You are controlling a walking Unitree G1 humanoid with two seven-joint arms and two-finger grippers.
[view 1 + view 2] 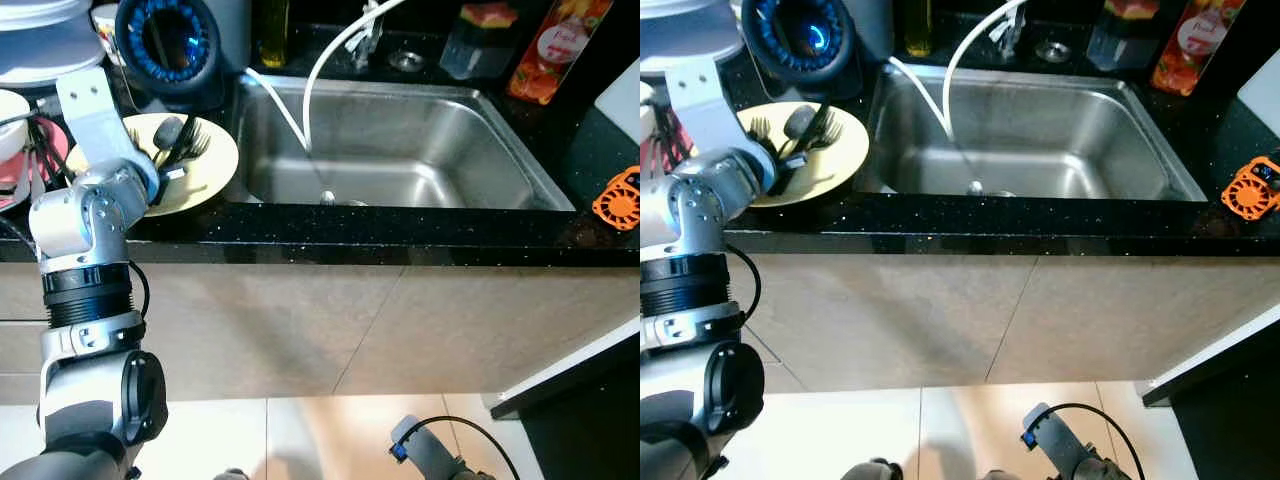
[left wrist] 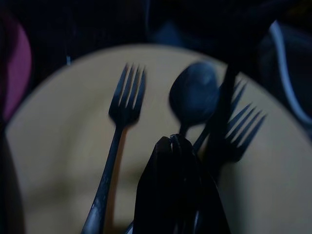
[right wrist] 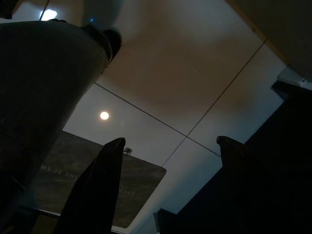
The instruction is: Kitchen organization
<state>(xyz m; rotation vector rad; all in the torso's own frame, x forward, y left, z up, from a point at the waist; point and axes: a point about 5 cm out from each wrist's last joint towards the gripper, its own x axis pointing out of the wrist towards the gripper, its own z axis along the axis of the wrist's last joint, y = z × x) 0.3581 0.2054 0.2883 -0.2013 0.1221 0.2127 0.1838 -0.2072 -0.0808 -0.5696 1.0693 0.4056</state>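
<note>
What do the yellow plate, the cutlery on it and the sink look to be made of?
The round yellow plate looks like glazed ceramic or melamine: a smooth, even sheen. The forks and spoon look like metal, thin with dull grey reflections. The rectangular basin sink looks like brushed stainless steel, showing soft streaked highlights. The left gripper hovers over the cutlery.

A black speckled stone tabletop carries a stainless steel sink at its centre. At the sink's nine o'clock sits a round yellow plate with dark metal forks and a dark spoon lying on it, the left end effector over them. An orange plastic gadget lies at the sink's three o'clock; a red-labelled juice bottle stands at one o'clock.
</note>
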